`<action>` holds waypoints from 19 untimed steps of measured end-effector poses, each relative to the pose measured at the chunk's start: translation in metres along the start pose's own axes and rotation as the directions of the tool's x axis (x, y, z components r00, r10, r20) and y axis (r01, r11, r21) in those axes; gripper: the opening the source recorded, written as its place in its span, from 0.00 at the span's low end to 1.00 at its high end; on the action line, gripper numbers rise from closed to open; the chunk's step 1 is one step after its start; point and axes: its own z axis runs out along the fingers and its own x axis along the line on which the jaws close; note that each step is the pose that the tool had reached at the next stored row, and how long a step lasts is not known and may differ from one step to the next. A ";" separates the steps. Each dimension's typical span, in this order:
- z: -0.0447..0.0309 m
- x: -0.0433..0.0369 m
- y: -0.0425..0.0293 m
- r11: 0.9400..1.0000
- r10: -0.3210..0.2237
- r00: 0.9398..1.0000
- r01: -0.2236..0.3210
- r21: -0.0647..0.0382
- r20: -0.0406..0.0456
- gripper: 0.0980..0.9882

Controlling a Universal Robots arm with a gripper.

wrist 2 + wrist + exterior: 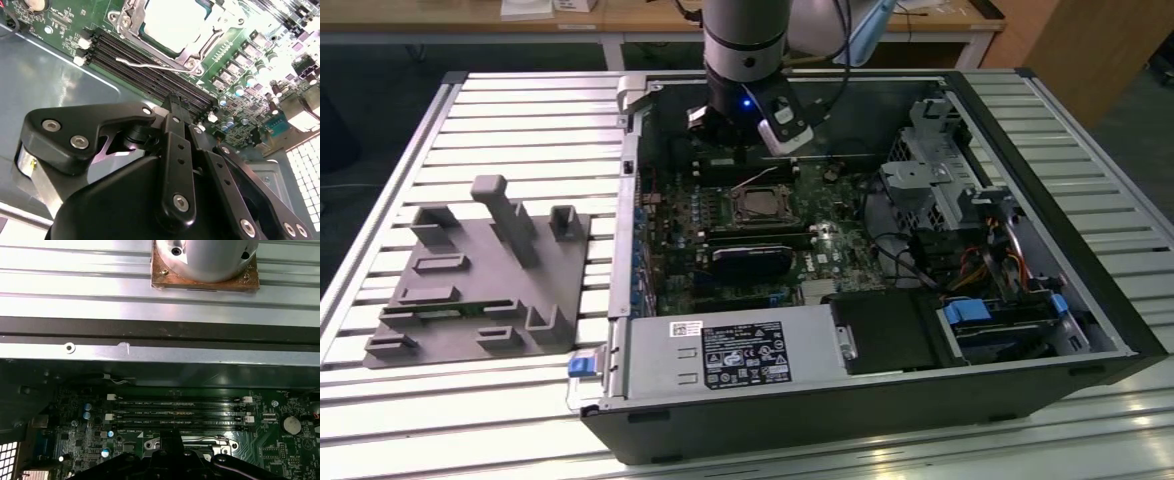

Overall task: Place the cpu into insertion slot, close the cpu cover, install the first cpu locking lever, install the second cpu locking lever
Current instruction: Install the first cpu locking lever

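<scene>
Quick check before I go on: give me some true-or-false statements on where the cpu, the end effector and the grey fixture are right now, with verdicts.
1. The small pale silvery square cpu lies in the silver-rimmed square insertion slot on the green circuit board. True.
2. The black end effector is carrying the cpu. False: the cpu lies in the insertion slot, apart from the end effector.
3. The grey plastic fixture block lies on the exterior view's right of the black computer case. False: it lies on that view's left of the case.
4. In the second wrist view, long black memory slots run between the end effector and the insertion slot. True.
</scene>
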 end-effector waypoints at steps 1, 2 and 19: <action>0.0001 0.0000 0.0000 1.000 0.000 1.000 0.000 0.000 0.000 0.01; 0.0003 0.0000 -0.0001 1.000 -0.001 1.000 0.001 0.000 0.004 0.01; 0.0104 0.0004 -0.0030 0.999 -0.006 0.992 0.002 0.034 0.124 0.01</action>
